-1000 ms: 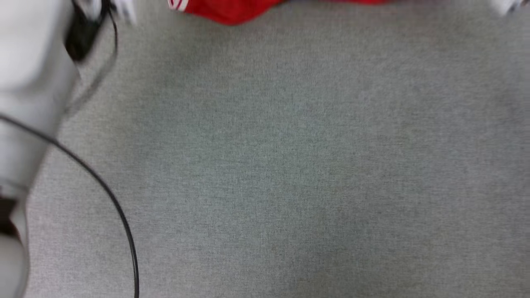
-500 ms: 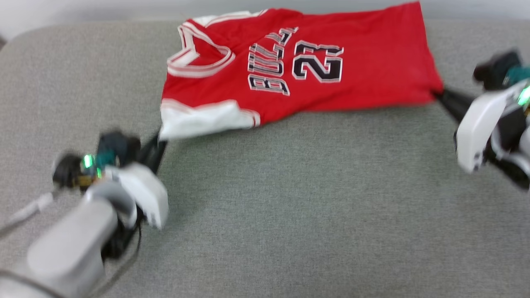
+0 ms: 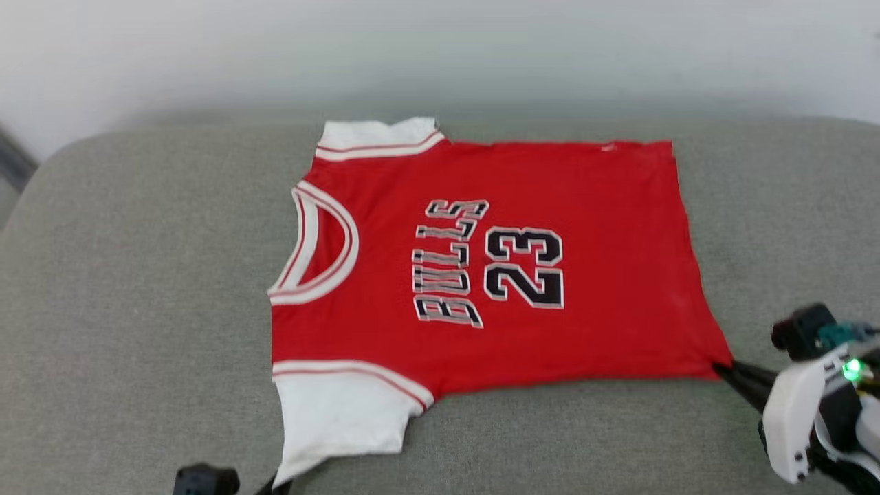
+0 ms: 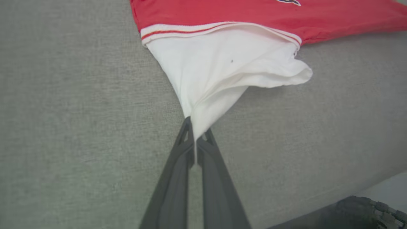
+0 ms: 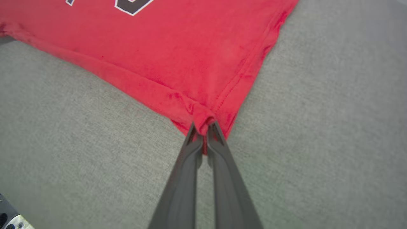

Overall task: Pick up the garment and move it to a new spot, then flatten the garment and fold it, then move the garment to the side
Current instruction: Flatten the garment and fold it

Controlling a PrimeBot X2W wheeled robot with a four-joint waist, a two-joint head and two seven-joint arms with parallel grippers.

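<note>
The garment (image 3: 481, 268), a red jersey with white sleeves and black lettering, lies spread face up on the grey cushion (image 3: 137, 289), collar toward the left. My left gripper (image 4: 197, 127) is shut on the tip of the near white sleeve (image 4: 219, 66), pulling it to a point. In the head view that gripper (image 3: 275, 485) shows at the bottom edge below the sleeve. My right gripper (image 5: 203, 128) is shut on the near red hem corner (image 5: 203, 117), which bunches between the fingers. The head view has it (image 3: 725, 371) at the jersey's lower right corner.
The grey cushion reaches a pale wall (image 3: 440, 55) at the back and rounds off at its far left corner (image 3: 55, 158). Its front edge and pale floor (image 4: 384, 190) show at the lower right of the left wrist view.
The head camera has swung up, bringing the whole jersey into view. The jersey has gone from rumpled and half lifted to lying flat and stretched; both grippers stay shut on its corners.
</note>
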